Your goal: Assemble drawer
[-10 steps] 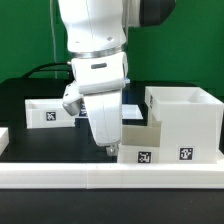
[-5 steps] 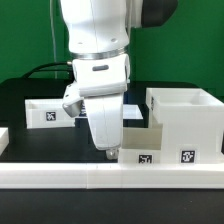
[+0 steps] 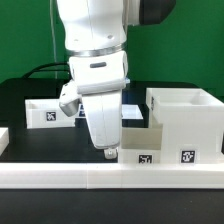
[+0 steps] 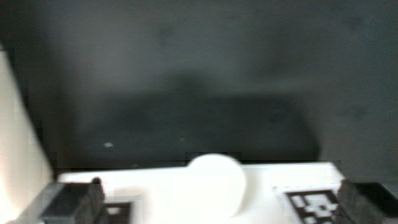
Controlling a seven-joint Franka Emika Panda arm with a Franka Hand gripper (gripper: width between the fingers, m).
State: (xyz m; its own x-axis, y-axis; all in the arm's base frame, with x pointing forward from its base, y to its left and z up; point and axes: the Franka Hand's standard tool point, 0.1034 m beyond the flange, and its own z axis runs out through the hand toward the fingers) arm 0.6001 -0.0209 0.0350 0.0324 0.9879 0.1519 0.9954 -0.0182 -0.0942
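Green wall backs a black bench (image 3: pixel 30 95), and a long low white bar (image 3: pixel 100 178) runs along the bench's near edge in the exterior view. The white arm (image 3: pixel 95 40) comes straight down the middle of that view and ends with the claw (image 3: pixel 110 152) low over the bench, just behind the bar.

The drawer lies in three pieces. The big open-topped housing (image 3: pixel 185 125) stands upright on the exterior view's right, with a black-and-white tag on its front face. On its side toward the claw sits the near tray (image 3: pixel 135 140), lower than the housing and also tagged on the front; whether it reaches into the housing is hard to tell. The far tray (image 3: pixel 45 112) rests farther back on the exterior view's left, well apart from the other two, with a tag facing the camera.

From the wrist view, the dark fingers (image 4: pixel 71 205) of the claw sit at opposite corners of the picture, so the claw is spread wide. Between them is a white wall of the near tray, with a rounded white knob (image 4: pixel 215 185) standing up near the middle and parts of tags on either side of it. It is not clear whether either finger touches the tray. Beyond the knob there is only dark bench, and a white edge runs along one side of the picture.
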